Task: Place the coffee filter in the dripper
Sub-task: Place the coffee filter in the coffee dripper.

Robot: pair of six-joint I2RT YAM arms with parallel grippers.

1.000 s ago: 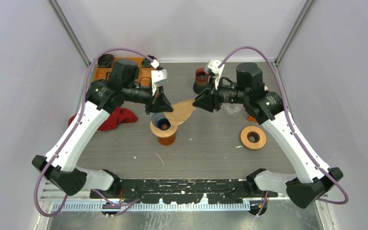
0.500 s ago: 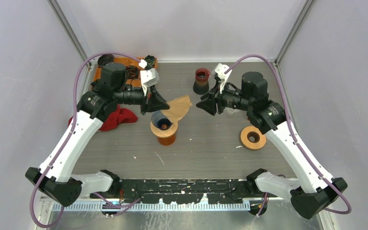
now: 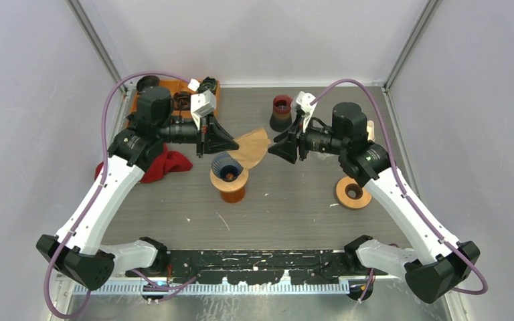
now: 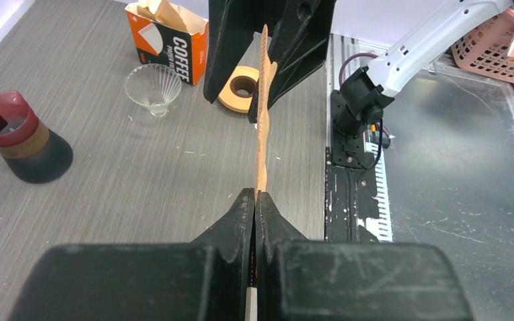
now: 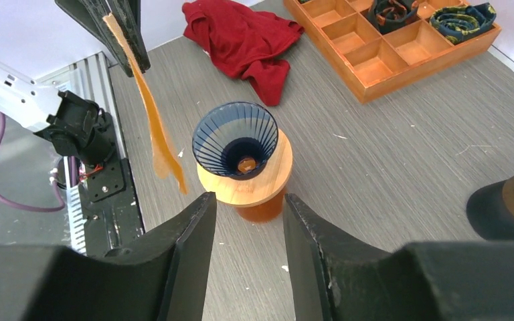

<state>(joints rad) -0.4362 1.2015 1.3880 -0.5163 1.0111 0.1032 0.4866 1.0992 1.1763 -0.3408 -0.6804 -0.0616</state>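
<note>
My left gripper [image 3: 235, 144] is shut on the brown paper coffee filter [image 3: 253, 147] and holds it flat in the air, just up and right of the dripper. The filter shows edge-on in the left wrist view [image 4: 261, 127] and hanging in the right wrist view [image 5: 152, 127]. The dark ribbed dripper [image 3: 226, 167] sits empty on a round wooden stand [image 3: 231, 186]; it also shows in the right wrist view [image 5: 235, 139]. My right gripper [image 3: 272, 150] is open and empty, right of the filter and apart from it.
A red cloth [image 3: 164, 164] lies left of the dripper. An orange compartment tray [image 3: 148, 101] stands at the back left. A dark cone with a red top [image 3: 281, 112] stands at the back. A wooden ring [image 3: 353, 192] lies at the right. A coffee box [image 4: 168, 39] and a clear dripper [image 4: 152, 85] show in the left wrist view.
My right gripper has let go of the filter and drawn back to the right, then come a little nearer. My left gripper has risen a little with the filter.
</note>
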